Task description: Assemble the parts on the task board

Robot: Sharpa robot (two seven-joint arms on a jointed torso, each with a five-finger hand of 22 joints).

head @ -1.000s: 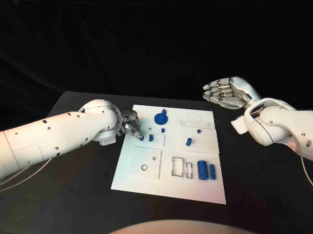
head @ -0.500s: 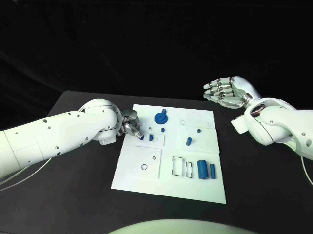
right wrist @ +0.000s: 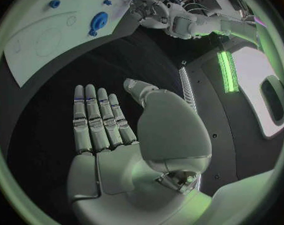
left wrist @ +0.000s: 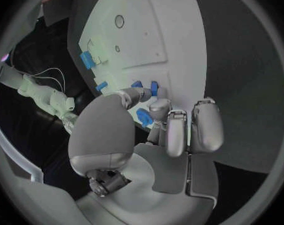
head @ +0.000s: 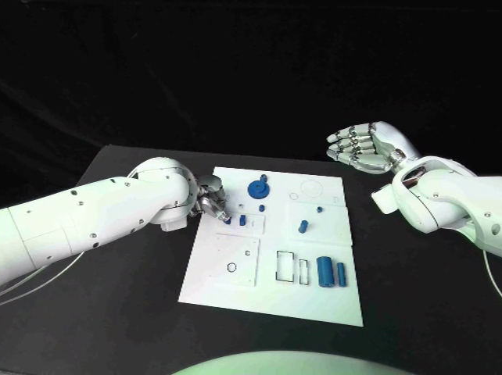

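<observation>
Left hand [head: 210, 205] pinches a small blue part [head: 227, 221] at the board's [head: 273, 289] left edge, probably to seat it there, while right hand [head: 362, 146] hangs spread and empty off the board's far right corner.

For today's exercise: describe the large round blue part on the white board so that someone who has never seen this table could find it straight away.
Start at the white task board in the middle of the black table. Look to its far edge, left of centre, just beyond the left hand. The round blue part there is a wide disc, far broader than the small blue pegs and cylinders nearer the robot.
</observation>
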